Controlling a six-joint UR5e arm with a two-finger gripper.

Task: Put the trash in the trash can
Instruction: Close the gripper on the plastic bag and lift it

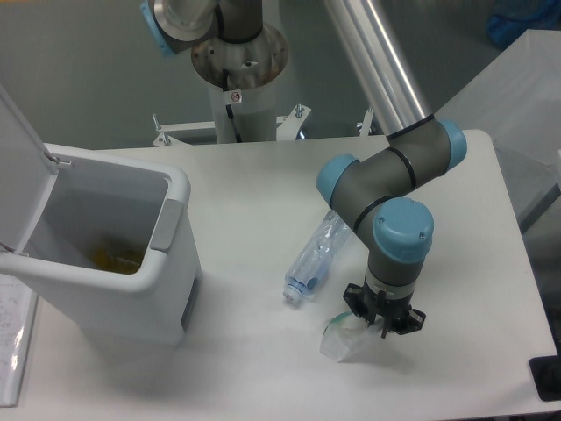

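The trash is two items on the white table. A clear bluish plastic bottle [317, 255] lies slanted, cap toward the front left. A small translucent plastic bag [342, 340] with green bits lies just in front of it. My gripper [383, 324] points straight down onto the bag's right end, its fingers drawn in and pinching the bag there. The fingertips show below the wrist. The trash can [131, 289], a white-grey bin with its lid [19, 167] up, stands at the left, well apart from the gripper.
Something yellowish lies at the bottom of the open bin. The arm's base column [238, 83] stands at the back centre. A paper sheet [10, 338] lies at the left front edge. A dark object [548, 379] sits at the table's front right corner.
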